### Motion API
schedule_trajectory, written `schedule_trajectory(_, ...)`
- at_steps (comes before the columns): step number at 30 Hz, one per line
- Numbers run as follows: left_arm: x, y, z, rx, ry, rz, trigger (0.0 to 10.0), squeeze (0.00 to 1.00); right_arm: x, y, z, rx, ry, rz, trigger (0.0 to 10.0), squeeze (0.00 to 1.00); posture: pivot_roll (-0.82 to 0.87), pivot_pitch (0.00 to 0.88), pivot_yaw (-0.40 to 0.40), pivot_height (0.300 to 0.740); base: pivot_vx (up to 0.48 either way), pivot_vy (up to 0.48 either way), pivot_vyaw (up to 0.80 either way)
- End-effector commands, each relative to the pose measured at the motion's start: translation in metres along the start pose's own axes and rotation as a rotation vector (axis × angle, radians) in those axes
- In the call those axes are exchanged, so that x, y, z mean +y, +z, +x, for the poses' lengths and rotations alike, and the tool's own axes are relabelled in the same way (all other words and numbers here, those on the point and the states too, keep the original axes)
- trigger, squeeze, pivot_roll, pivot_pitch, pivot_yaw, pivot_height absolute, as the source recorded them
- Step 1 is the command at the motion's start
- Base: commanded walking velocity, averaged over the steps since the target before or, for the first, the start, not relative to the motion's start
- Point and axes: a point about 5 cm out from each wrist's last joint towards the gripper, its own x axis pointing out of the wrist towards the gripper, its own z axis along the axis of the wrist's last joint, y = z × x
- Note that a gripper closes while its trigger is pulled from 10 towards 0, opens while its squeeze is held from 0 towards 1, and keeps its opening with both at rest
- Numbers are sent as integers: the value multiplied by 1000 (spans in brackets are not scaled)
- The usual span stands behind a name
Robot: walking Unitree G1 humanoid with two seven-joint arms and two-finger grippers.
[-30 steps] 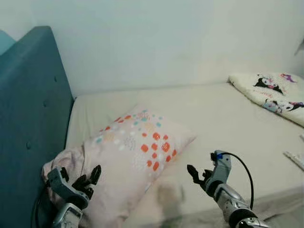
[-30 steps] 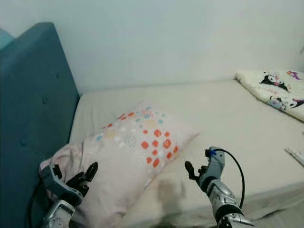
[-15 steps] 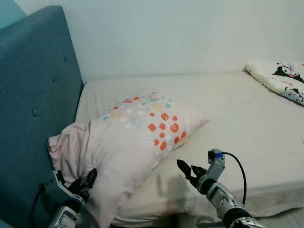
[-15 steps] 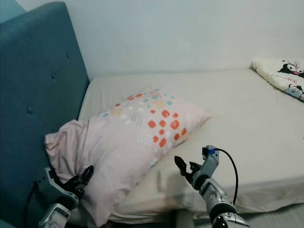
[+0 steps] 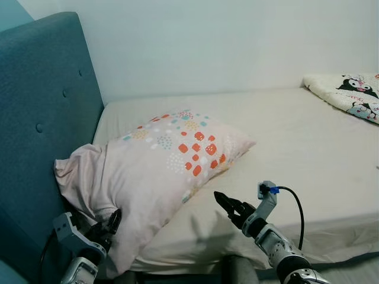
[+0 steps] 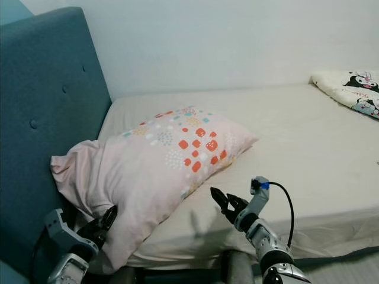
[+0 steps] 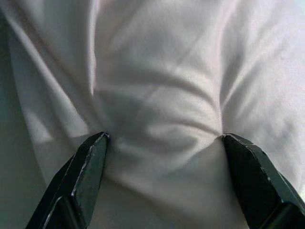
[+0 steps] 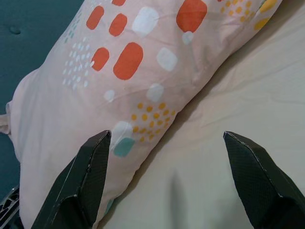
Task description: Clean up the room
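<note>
Bedroom corner, viewed from the bed's near edge: a bed (image 5: 308, 148) with a cream sheet runs along a white wall (image 5: 225, 41), with a teal padded headboard (image 5: 41, 106) at the robot's left. Nearest the camera, the left gripper (image 5: 109, 225) sits low at the near left corner of the mattress, its 2 black fingers (image 7: 83, 176) spread apart and pressed against the creased pink fabric at the pillow's lower end; the wrist view shows cloth bulging between the tips, but nothing clamped. The right gripper (image 5: 228, 205) hovers above the sheet just off the near edge, fingers parted and empty, pointing toward the pillow's near side without touching it. A black cable (image 5: 296, 213) loops from the blue-tipped fitting on that wrist. The pillow (image 5: 160, 168) lies diagonally on the mattress, one end bunched against the headboard, the other corner reaching toward mid-bed. Its cover is pale pink with orange, white, teal and yellow spots, concentrated toward the upper half. Its near edge overhangs the mattress corner slightly. Beyond, the sheet is bare and lightly wrinkled. At the far right, against the wall, a white blanket (image 5: 346, 94) with black cartoon figures rests on the bed, well apart from the pillow.
</note>
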Motion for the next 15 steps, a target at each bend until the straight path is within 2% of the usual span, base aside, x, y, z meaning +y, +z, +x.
schedule_trajectory(1, -12, -3, 7, 2, -47, -56, 10000, 0, 7, 4, 5, -27, 41, 10, 10000, 0, 69, 0, -21, 501, 0, 0, 0)
schedule_trajectory(3, -13, -3, 8, 1, -54, -63, 10000, 0, 8, 3, 5, -32, 44, 13, 10000, 0, 69, 0, -21, 497, 0, 0, 0)
schedule_trajectory(5, -19, -2, 14, -6, -76, -105, 10000, 0, 9, 2, 6, -30, 51, 1, 10000, 0, 66, 0, -20, 497, 0, 0, 0)
schedule_trajectory(9, -27, 0, 19, -12, -110, -108, 10000, 0, 11, 2, 7, -27, 61, -5, 10000, 0, 63, 0, -21, 497, 0, 0, 0)
schedule_trajectory(11, -42, 3, 30, -27, -152, -123, 10000, 0, 12, 3, 6, -35, 79, -11, 10000, 0, 55, 0, -21, 497, 0, 0, 0)
schedule_trajectory(15, -52, 6, 37, -37, -163, -114, 10000, 0, 13, 3, 6, -32, 87, -21, 10000, 0, 53, 0, -21, 497, 0, 0, 0)
